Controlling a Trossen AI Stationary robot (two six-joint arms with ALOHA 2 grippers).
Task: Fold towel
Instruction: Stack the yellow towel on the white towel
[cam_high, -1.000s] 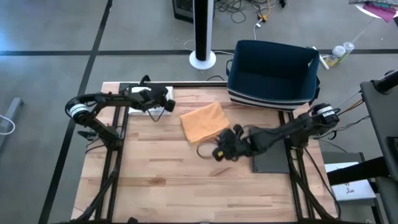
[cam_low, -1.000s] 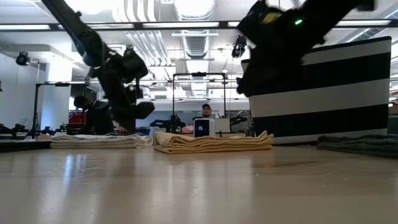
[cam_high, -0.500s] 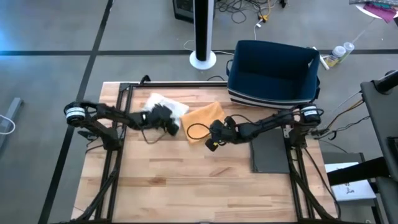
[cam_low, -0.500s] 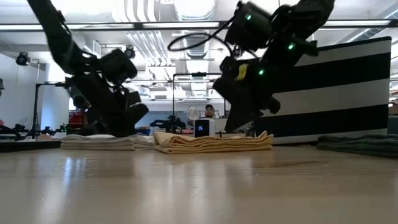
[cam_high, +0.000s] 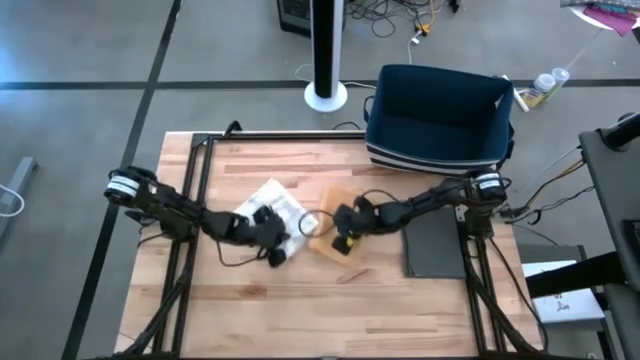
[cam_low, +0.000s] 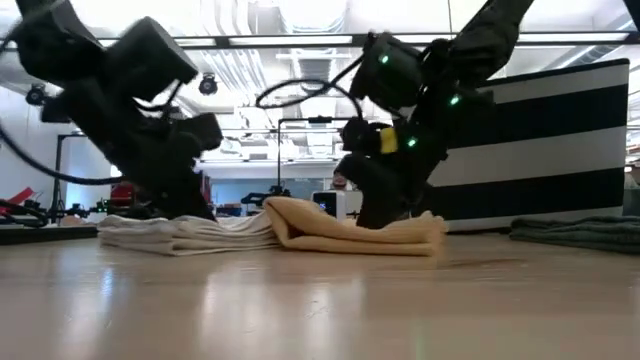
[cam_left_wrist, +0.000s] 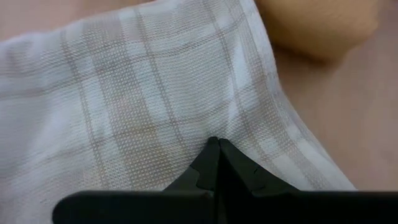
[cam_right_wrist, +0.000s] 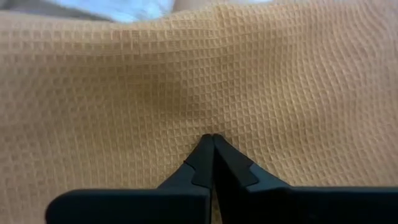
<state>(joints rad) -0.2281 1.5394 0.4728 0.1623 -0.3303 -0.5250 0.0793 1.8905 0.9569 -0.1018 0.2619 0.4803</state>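
While your left gripper (cam_high: 272, 243) pinches the white towel (cam_high: 268, 202), your right gripper (cam_high: 343, 240) sits clamped on the orange towel (cam_high: 328, 243).

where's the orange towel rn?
High view: the orange towel lies mid-table, beside the white checked towel on its left, with the right pincer shut on it.

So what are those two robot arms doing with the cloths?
Each arm is working on its own cloth on the wooden table. The left gripper is shut against the white checked towel, and the right gripper is shut against the orange towel. The two towels lie side by side.
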